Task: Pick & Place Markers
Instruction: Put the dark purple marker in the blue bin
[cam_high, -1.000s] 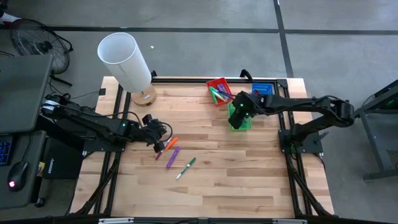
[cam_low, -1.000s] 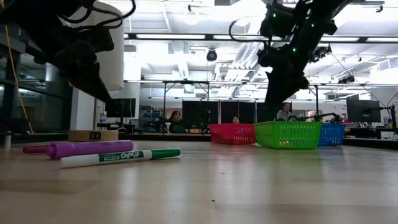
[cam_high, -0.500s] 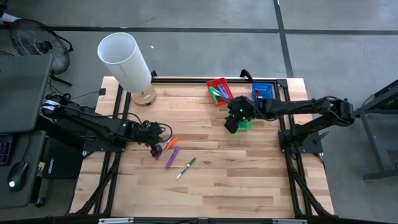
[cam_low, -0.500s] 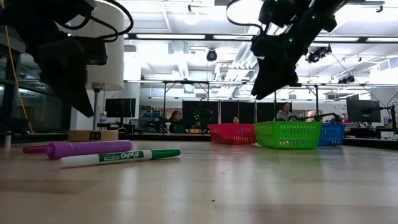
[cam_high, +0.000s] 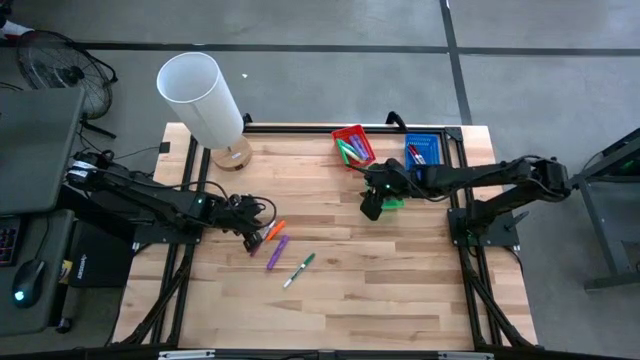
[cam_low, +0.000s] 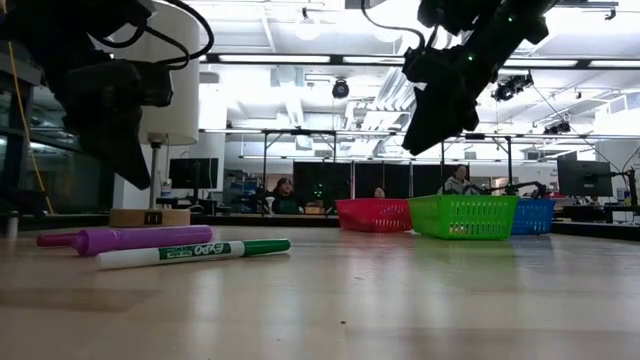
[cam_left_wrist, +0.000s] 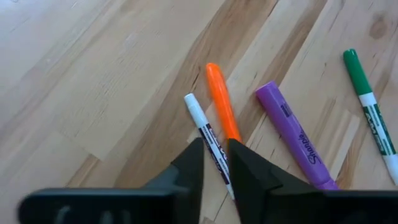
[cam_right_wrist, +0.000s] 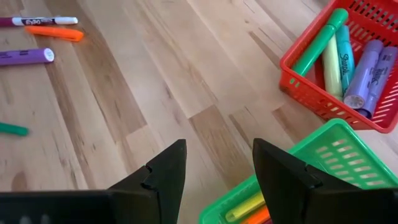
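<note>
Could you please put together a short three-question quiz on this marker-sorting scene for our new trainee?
1. True or false: the red tray already holds several markers.
2. Which marker lies between the fingers of the left gripper? A) the purple marker B) the white-capped marker C) the green marker
3. Fill in: the right gripper hangs open and empty beside the ____ tray.

Key: 1 true; 2 B, its barrel runs down into the narrow gap, with the orange marker lying right beside it; 3 green.
</note>
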